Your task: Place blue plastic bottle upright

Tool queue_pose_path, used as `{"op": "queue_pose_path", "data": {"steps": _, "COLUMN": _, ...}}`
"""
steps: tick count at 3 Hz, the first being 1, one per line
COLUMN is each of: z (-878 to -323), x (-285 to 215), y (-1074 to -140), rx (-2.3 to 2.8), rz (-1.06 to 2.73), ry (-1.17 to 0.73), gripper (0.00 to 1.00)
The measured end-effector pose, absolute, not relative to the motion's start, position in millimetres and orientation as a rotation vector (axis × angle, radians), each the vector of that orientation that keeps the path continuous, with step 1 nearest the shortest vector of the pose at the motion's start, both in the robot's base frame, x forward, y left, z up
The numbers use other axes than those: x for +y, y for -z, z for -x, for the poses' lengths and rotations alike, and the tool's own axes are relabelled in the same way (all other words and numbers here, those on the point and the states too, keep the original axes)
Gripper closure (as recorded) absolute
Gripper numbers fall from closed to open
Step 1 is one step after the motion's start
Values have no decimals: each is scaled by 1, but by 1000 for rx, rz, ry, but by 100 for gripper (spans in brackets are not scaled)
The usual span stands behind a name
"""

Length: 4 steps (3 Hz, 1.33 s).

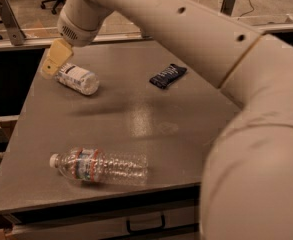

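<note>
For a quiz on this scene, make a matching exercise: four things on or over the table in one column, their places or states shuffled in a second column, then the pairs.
Things:
1. blue plastic bottle
2. ribbed bottle
3. dark packet
4. gripper

Places or states:
A. lying on its side near the front edge of the table
B. hanging over the far left part, at one end of the white-labelled bottle
C. lying flat in the far middle
D. lying on its side at the far left, white label showing

Pairs: 1-D, 2-A, 3-C, 4-B.
</note>
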State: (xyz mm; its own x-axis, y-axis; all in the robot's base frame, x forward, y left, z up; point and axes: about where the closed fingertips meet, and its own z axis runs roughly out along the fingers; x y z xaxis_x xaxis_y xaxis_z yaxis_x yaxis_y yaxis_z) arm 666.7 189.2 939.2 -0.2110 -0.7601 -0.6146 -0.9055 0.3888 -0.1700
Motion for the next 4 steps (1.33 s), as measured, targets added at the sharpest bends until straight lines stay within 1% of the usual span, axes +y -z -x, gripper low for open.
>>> {"op": "queue_pose_path", "data": {"steps": 1, "z": -700, "x": 220, "y": -908, "rx": 2134, "rz": 1330, "ry": -337, "gripper": 0}}
{"op": "queue_pose_path", "data": {"steps": 2, "z": -721, "x": 248, "y": -881, "rx": 2228, "rz": 1288, "ry": -340, "gripper": 0}}
{"op": "queue_pose_path", "data": {"steps": 3, "z": -735, "x": 252, "y": -855, "rx": 2330, "rz": 1267, "ry": -287, "gripper": 0}}
{"op": "queue_pose_path", "data": {"steps": 4, "z": -740, "x": 241, "y": -842, "rx": 2426, "rz": 1237, "ry": -198, "gripper": 16}}
